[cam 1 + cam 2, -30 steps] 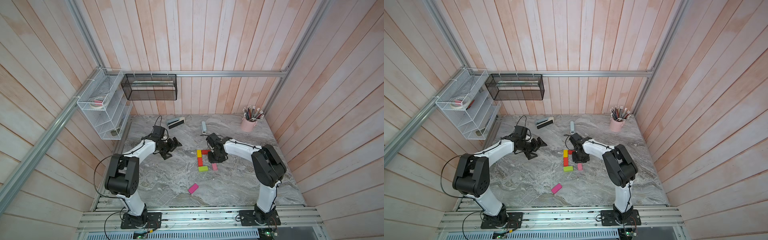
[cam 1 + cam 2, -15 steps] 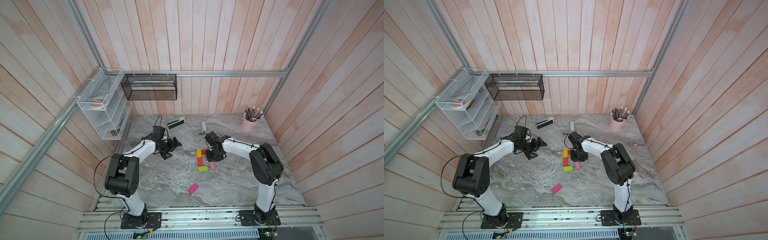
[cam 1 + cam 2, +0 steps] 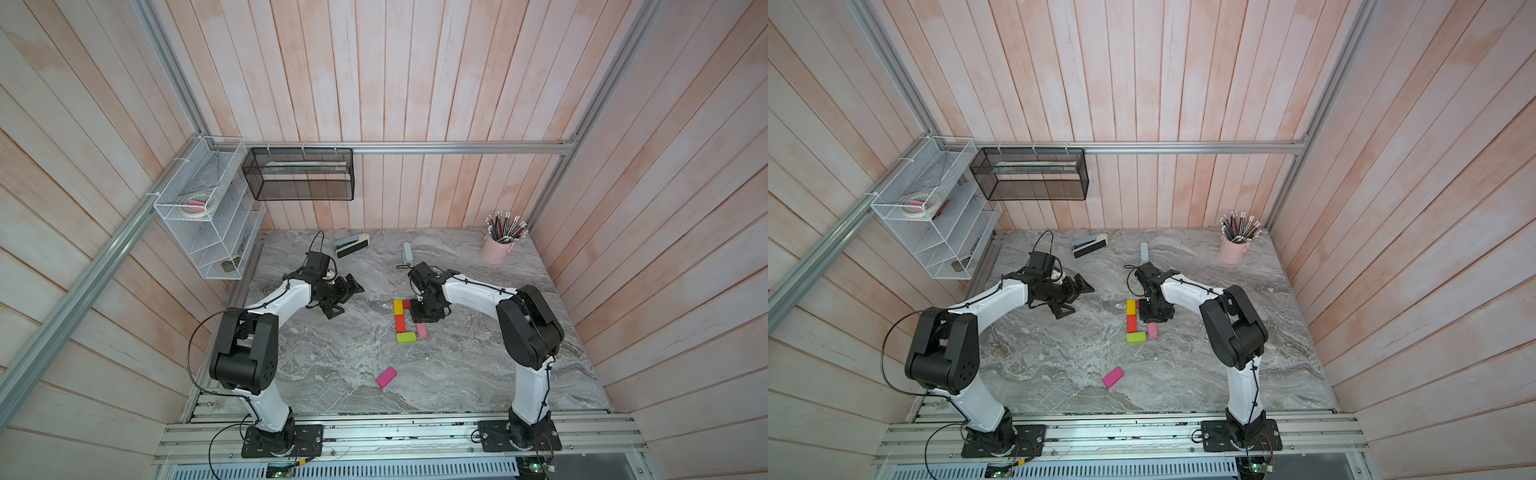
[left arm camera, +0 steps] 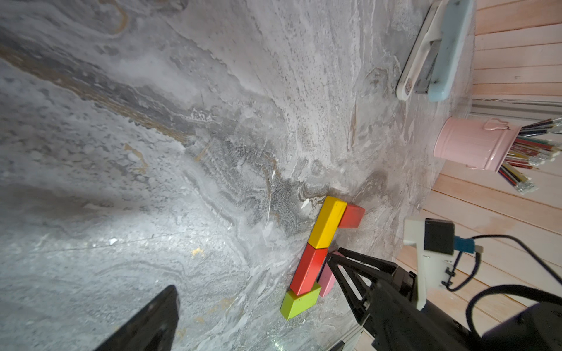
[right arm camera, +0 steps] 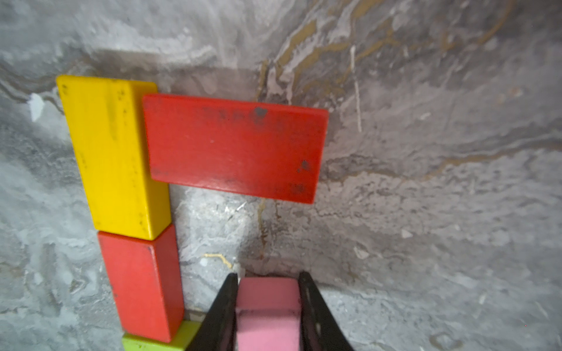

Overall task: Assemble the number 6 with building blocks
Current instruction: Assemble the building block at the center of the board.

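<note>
Six building blocks were in view: one yellow brick, two red, one lime green, one light pink and one magenta. Five of them made up the unfinished number 6 on the tabletop. One red brick lay end to end with the yellow brick on its side toward the robot. The other red brick lay crosswise against the yellow brick's long side, at its far end. The lime green brick lay crosswise beyond the first red one, in line with the yellow brick. The light pink brick sat just beside that column, on the right arm's side of the yellow brick. The right gripper had its fingers clenched on the light pink brick's two long sides; whether the brick touched the tabletop could not be told. The magenta brick lay alone, well apart from the yellow brick, toward the robot. The left gripper hung well apart from the yellow brick, on the left arm's side, fingers spread and grasping nothing. In both top views the right gripper hid most of the crosswise red brick. The right wrist view cut off the lime green brick.
</note>
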Controlling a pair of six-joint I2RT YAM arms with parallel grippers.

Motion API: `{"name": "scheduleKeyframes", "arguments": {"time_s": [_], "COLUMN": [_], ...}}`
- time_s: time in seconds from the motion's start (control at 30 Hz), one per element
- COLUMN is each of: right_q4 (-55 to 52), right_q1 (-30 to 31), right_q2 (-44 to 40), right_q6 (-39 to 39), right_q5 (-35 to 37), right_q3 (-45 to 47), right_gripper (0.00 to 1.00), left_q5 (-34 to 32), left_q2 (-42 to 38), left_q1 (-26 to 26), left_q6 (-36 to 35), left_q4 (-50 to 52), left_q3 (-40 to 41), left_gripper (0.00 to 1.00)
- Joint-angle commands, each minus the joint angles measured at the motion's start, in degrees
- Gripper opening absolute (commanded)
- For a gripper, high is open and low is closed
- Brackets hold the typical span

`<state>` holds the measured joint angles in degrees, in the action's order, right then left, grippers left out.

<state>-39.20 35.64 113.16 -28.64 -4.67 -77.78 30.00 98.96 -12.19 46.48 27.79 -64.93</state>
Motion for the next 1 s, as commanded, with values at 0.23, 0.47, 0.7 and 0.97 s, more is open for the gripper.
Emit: {"name": "scheduleKeyframes", "arguments": {"time_s": [0.23, 0.47, 0.7, 0.97], "right_q4": [-2.04, -2.03, -2.11, -2.38], "right_q1": [1.86, 2.2, 2.46, 2.69], "right_q2": [2.59, 2.62, 2.93, 2.41], "right_q6": [-0.78, -1.24, -1.5, -1.77], "right_q5": [-1.6, -1.49, -0.83, 0.6], "right_q3": [-0.37, 0.17, 1.38, 2.88], "right_gripper": [0.26, 0.26, 0.26, 0.26], "left_q5": [0.61, 0.54, 0.48, 0.32], "left_q2": [0.63, 0.36, 0.15, -0.16], "left_q1": [-0.26, -0.27, -0.21, -0.24], "left_q6": [-1.83, -2.03, -2.18, -2.09], "left_q4": [-0.32, -0.14, 0.02, -0.09], "left_q3": [0.46, 0.68, 0.68, 1.12], "left_gripper": [1.0, 1.0, 1.0, 1.0]}}
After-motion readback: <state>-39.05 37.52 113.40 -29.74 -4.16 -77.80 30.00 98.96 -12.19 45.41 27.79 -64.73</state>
